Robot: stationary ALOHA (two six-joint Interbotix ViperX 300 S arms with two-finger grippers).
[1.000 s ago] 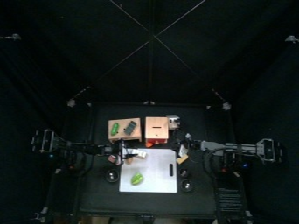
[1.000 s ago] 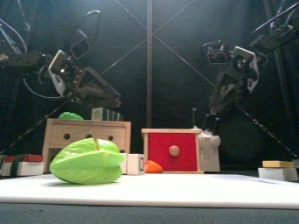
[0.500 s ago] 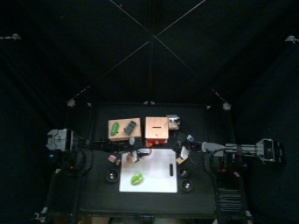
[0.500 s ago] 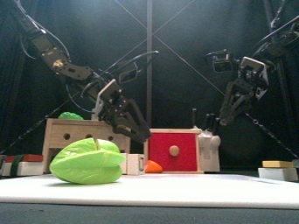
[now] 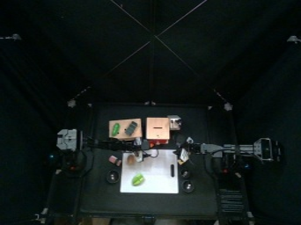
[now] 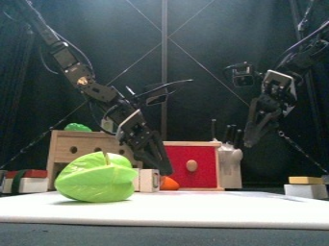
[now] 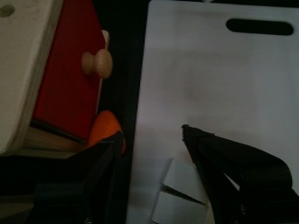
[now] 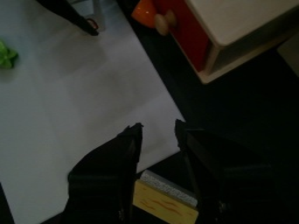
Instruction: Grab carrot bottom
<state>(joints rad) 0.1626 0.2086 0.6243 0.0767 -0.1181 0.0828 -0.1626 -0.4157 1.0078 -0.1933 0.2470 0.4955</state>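
Black curtains enclose the pen on all sides; a small black bench (image 5: 94,198) is seen in the middle of the top view, with a white cutting board (image 5: 157,171) laid on it.

Left end effector (image 6: 153,159) is angled down just in front of the red drawer box (image 6: 193,165); its fingers are spread wide apart and nothing is held between them. In the left wrist view the fingers are seen over the board's (image 7: 222,105) edge next to the red box (image 7: 65,70) with its round wooden knob (image 7: 98,62).

Carrot piece (image 7: 107,128) is seen as an orange wedge beside the board's edge, just below the red box face, near the left fingers but not touched as far as can be told. In the front view it (image 6: 168,183) sits low at the red box's left corner.

Right end effector (image 8: 159,144) is held above the board's right side, jaws slightly apart, nothing gripped. A yellow-topped block (image 8: 163,198) is seen under it.

Also noted: green lettuce-like toy (image 6: 96,177) at the front left, wooden drawer unit (image 6: 92,147) behind it, a white block (image 6: 230,166) against the red box's right side.
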